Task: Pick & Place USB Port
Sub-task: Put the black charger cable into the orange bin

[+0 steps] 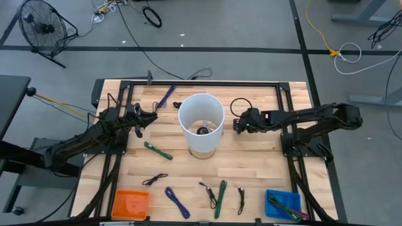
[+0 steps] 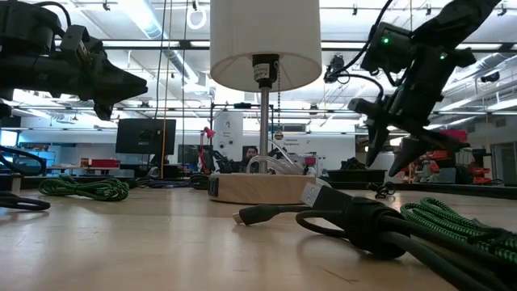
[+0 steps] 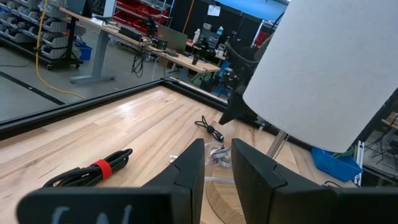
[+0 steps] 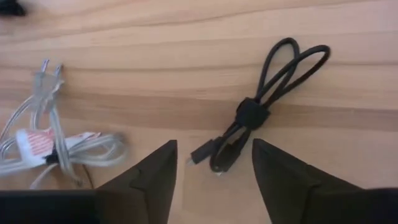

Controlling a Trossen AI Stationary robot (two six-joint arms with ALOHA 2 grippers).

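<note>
A pale wooden bench [image 1: 251, 166] framed in black rails stands on a grey floor strewn with cables; a fan [image 1: 39, 26] sits off its far left corner. A lamp with a white shade [image 1: 201, 117] rises from mid-bench. The right gripper [image 4: 214, 163] hovers just right of the lamp, fingers apart, over a bundled black USB cable [image 4: 261, 106] lying on the wood (a clear-wired plug bundle [image 4: 53, 146] lies beside it). The left gripper [image 3: 217, 163] hangs left of the lamp, fingers slightly apart and empty. Other bundled cables lie along the near side, between an orange bin [image 1: 130, 203] and a blue bin [image 1: 282, 204]. Beyond, a workshop with desks and shelving.
</note>
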